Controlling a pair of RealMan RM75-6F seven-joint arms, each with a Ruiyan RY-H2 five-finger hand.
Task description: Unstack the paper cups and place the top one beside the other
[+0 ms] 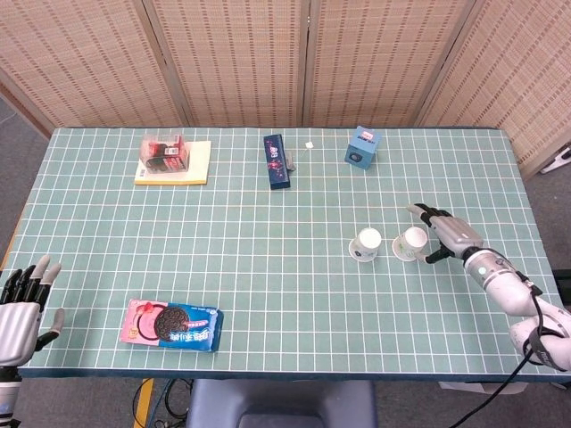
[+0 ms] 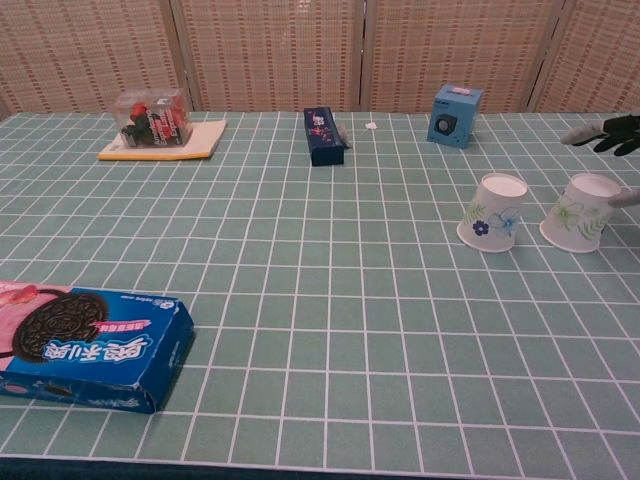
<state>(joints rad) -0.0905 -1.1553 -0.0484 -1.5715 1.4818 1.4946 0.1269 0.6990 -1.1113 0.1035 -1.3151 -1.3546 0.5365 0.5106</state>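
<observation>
Two white paper cups with flower prints stand side by side on the green grid table, a small gap between them. The left cup [image 1: 365,244] [image 2: 492,212] has a blue flower and the right cup [image 1: 411,242] [image 2: 579,211] has green leaves. Each rests on its wider end. My right hand [image 1: 451,234] is just right of the right cup, its fingers [image 2: 603,130] spread above and behind the cup and not gripping it. The thumb tip [image 2: 626,197] sits close to the cup's right side. My left hand [image 1: 20,308] rests open at the table's near left corner, far from the cups.
A blue cookie box [image 1: 171,325] [image 2: 80,343] lies near the front left. At the back are a blue cube box [image 1: 362,146] [image 2: 456,102], a dark blue case [image 1: 277,160] [image 2: 323,135] and a clear container on a yellow pad [image 1: 172,159] [image 2: 158,124].
</observation>
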